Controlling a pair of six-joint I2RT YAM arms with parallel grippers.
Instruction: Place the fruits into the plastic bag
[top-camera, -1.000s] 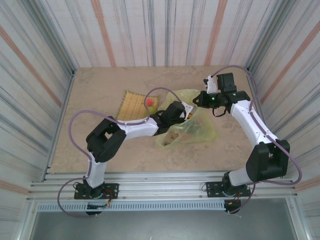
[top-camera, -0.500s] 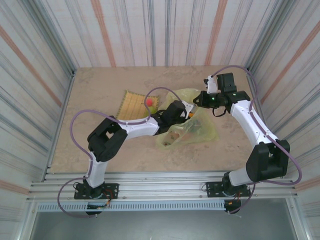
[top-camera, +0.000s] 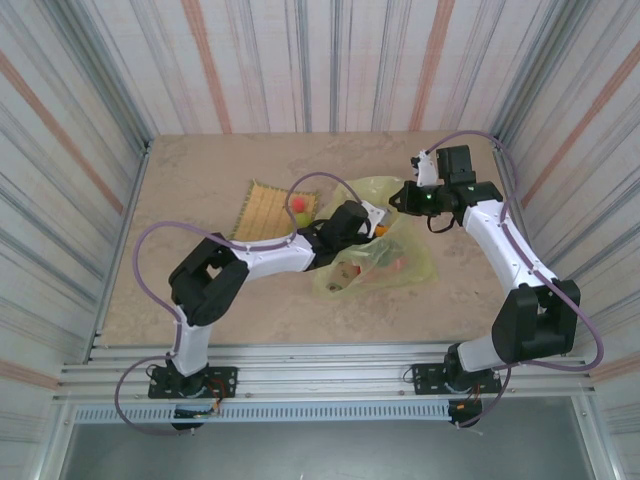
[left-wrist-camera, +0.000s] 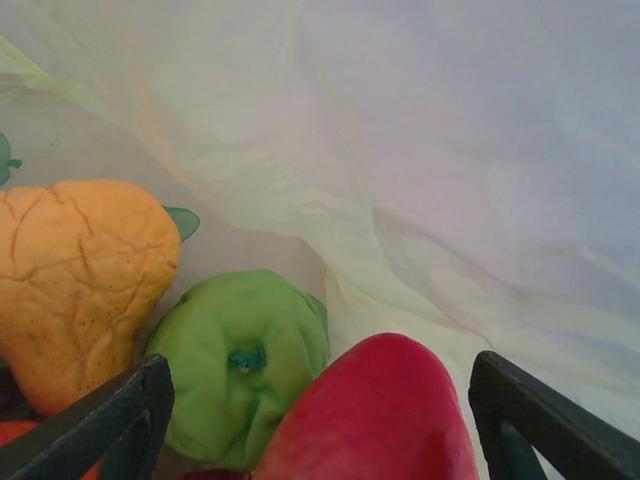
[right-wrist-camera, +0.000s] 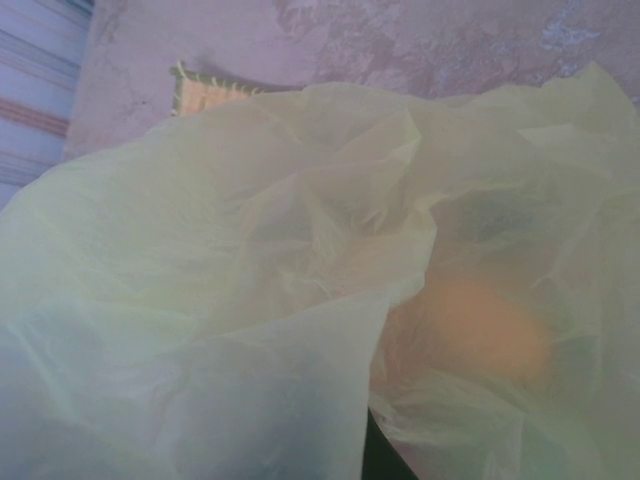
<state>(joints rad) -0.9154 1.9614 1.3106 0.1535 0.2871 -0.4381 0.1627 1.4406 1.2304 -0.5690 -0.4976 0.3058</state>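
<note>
- My left claw has spread wider since a second ago; its fingers stand apart, clear of the smooth red fruit between them.
- Inside the crinkly translucent plastic bag: a dimpled green fruit, a cracked pear-shaped orange fruit.
- My right claw is pinched on the bag's rim.
- Marbled beige desk, striped walls.

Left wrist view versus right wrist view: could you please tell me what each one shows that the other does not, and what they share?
Left wrist, not right: a green fruit and a red fruit between the fingers of the open left gripper. Right wrist, not left: bare table and a corner of the woven mat. Shared: the yellow-green plastic bag, from inside and from outside respectively, and an orange fruit.
</note>
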